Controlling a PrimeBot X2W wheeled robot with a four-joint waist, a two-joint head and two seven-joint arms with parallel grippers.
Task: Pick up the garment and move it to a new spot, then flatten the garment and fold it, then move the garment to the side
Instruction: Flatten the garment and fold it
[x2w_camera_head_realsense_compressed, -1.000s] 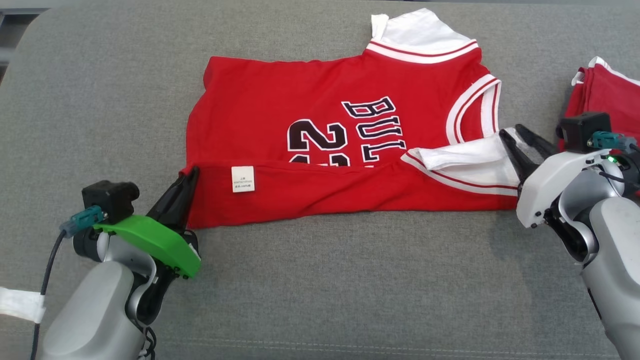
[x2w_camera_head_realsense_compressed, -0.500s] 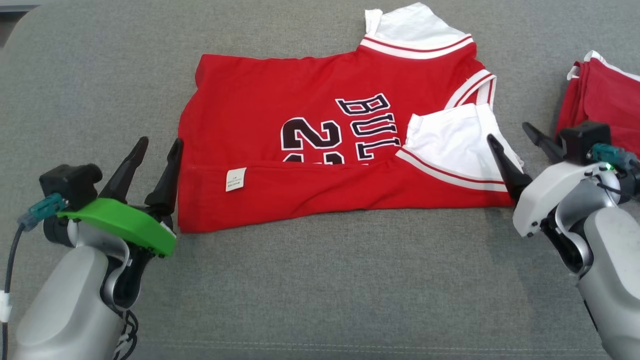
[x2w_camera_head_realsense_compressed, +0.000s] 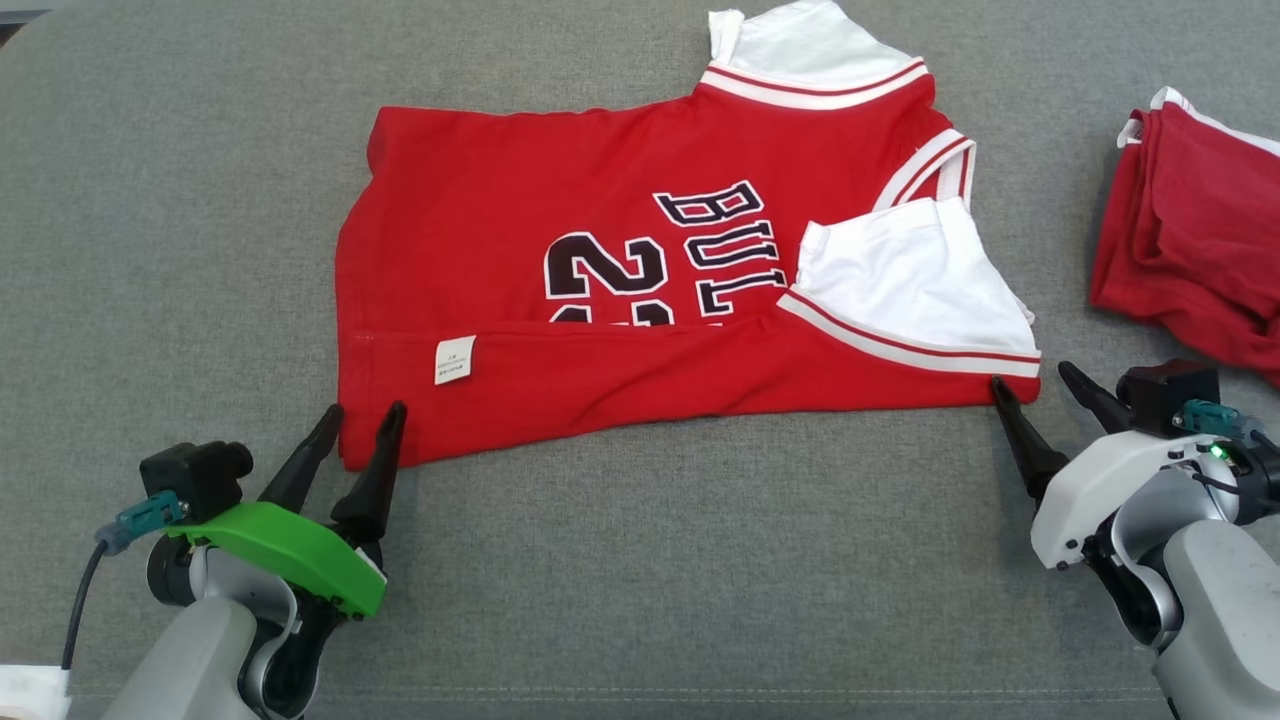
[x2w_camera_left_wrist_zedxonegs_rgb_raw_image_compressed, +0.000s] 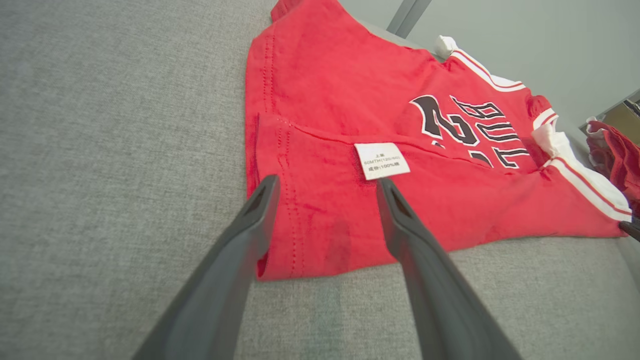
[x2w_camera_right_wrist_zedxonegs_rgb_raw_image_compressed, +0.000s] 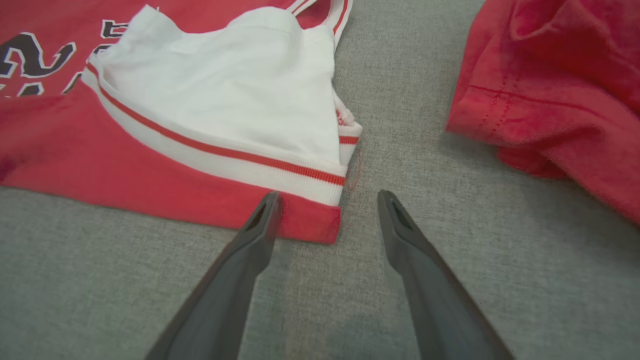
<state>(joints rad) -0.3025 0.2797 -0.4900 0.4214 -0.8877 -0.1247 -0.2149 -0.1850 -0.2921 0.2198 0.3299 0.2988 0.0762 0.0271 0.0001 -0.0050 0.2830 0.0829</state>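
A red jersey (x2w_camera_head_realsense_compressed: 600, 250) with white trim, black "BULLS" lettering and a number lies flat on the grey couch cushion (x2w_camera_head_realsense_compressed: 650, 580). Its near long edge is folded over, showing a white care label (x2w_camera_head_realsense_compressed: 455, 360) and a white sleeve (x2w_camera_head_realsense_compressed: 910, 275). My left gripper (x2w_camera_head_realsense_compressed: 365, 420) stands open at the jersey's near left corner (x2w_camera_left_wrist_zedxonegs_rgb_raw_image_compressed: 300, 240), fingers straddling that corner in the left wrist view, holding nothing. At the near right corner (x2w_camera_right_wrist_zedxonegs_rgb_raw_image_compressed: 315, 220), my right gripper (x2w_camera_head_realsense_compressed: 1035, 385) is open, with that corner loose between its fingers (x2w_camera_right_wrist_zedxonegs_rgb_raw_image_compressed: 260, 225).
A second red garment (x2w_camera_head_realsense_compressed: 1190, 240) lies crumpled at the right of the cushion, close to my right arm; it also fills the upper right of the right wrist view (x2w_camera_right_wrist_zedxonegs_rgb_raw_image_compressed: 560, 85). Bare grey fabric stretches in front of the jersey.
Both grippers drew back toward me, the left going from shut on the cloth to open, the right from half open to fully open. The white sleeve now lies puffed up on the jersey. The head camera shifted slightly.
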